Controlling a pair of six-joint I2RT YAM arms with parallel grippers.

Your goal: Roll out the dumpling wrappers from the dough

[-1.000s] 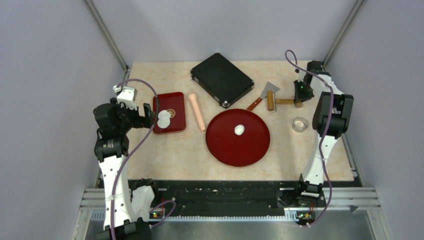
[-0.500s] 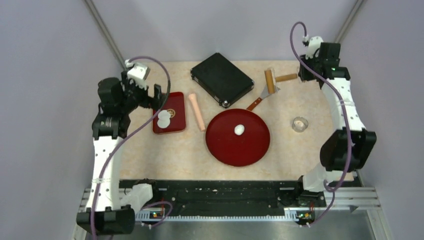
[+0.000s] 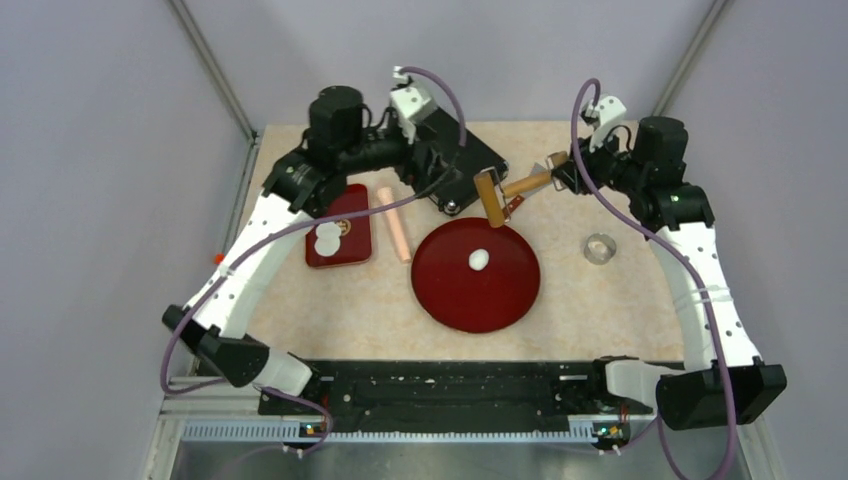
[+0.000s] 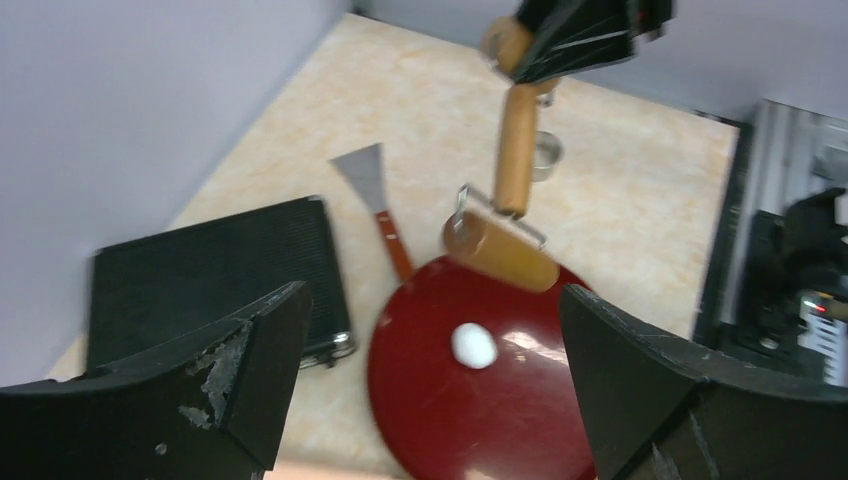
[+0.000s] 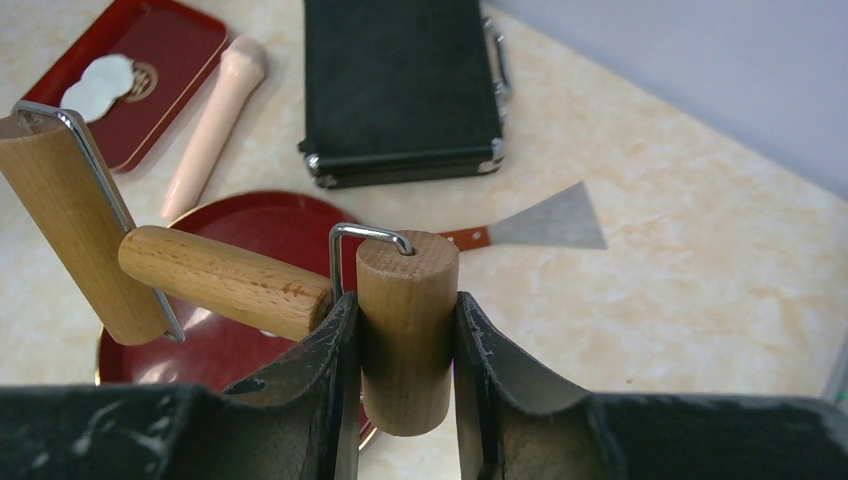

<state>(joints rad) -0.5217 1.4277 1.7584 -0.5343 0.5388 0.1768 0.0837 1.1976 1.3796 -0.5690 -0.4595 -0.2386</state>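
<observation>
The dough (image 3: pixel 479 260) is a small, smooth white lump, egg-shaped and not flattened, lying a little far of centre on the round red plate (image 3: pixel 440 300).

The enclosure has plain pale grey walls (image 3: pixel 100 150) on three sides, with metal posts in the far corners. The table (image 3: pixel 350 310) is beige with a marbled pattern.

A black case (image 3: pixel 472 160) lies at the far middle, partly under the left arm. The plate is just near of it. To the left is a red tray (image 3: pixel 355 250) holding the dumpling wrappers (image 3: pixel 327 238): two thin white round discs with neat edges that overlap each other. A pale pink rolling pin (image 3: pixel 394 222) lies between the tray and the plate.

The right gripper (image 5: pixel 408 330) is clamped on the small end drum of a wooden roller (image 3: pixel 490 197). The roller is off the table, its larger drum at the plate's far rim. The left gripper (image 4: pixel 432 295) is over the case with its jaws spread wide and nothing between them.

A metal scraper (image 5: pixel 550 220) lies beyond the plate. A small metal ring cutter (image 3: pixel 600 248) stands to the right of the plate.
</observation>
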